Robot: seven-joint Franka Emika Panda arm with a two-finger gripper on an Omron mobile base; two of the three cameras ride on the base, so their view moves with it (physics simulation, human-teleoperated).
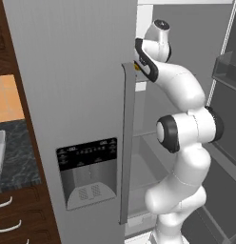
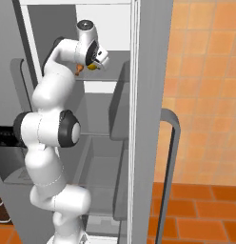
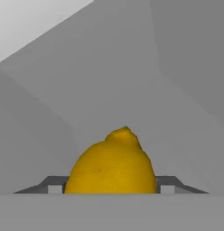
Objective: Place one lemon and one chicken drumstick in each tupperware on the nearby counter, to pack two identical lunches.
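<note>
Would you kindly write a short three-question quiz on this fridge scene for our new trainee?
1. True or false: the round yellow lemon sits between the two dark fingers.
2. Which is the white arm reaching into? A) the open grey fridge B) a drawer C) the sink
3. Fill in: in the right base view, a small orange-brown ____ shows beside the gripper on the fridge shelf.

Key: 1 true; 2 A; 3 drumstick.

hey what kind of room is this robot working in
Most likely a home kitchen. A tall grey fridge with a dispenser panel stands open, next to a black stone counter over wooden drawers, and a lemon sits between the hand's fingertips.
</note>
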